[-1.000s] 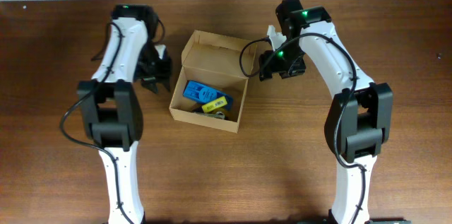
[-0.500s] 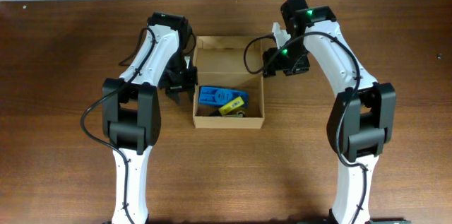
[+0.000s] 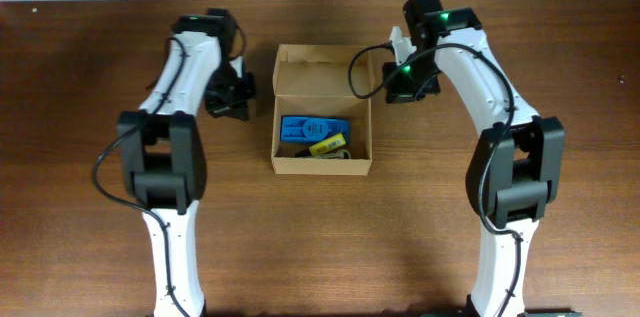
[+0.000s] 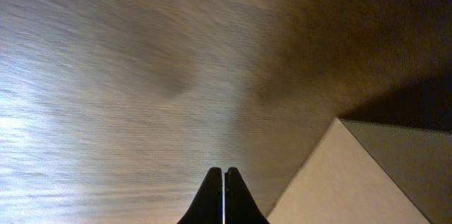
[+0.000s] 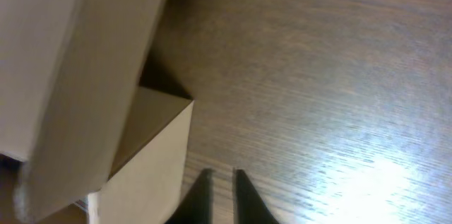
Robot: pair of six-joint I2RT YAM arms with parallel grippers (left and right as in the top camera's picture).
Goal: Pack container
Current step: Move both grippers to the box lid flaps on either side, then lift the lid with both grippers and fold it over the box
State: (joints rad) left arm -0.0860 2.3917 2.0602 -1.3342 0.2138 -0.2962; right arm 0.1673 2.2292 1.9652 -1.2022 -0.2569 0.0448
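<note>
The container (image 3: 282,162), a brown cardboard box, sits in the middle of the table with its flap lid (image 3: 322,57) open at the far side. Inside lie a flat blue case (image 3: 312,127), a yellow item (image 3: 328,144) and some dark bits. My left gripper (image 3: 232,97) is just left of the box, apart from it, shut and empty; in the left wrist view its tips (image 4: 223,173) meet beside a box corner (image 4: 353,181). My right gripper (image 3: 398,82) sits at the box's far right corner. Its tips (image 5: 221,174) stand a sliver apart over bare wood, next to a box flap (image 5: 152,160).
Dark wooden table (image 3: 320,247) all round, with a pale wall strip along its far edge. Both arms reach in from the near edge, one on each side of the box.
The box has turned from skewed to square with the table. My left gripper pressed in at its left side, then drew back left. Both grippers have closed.
</note>
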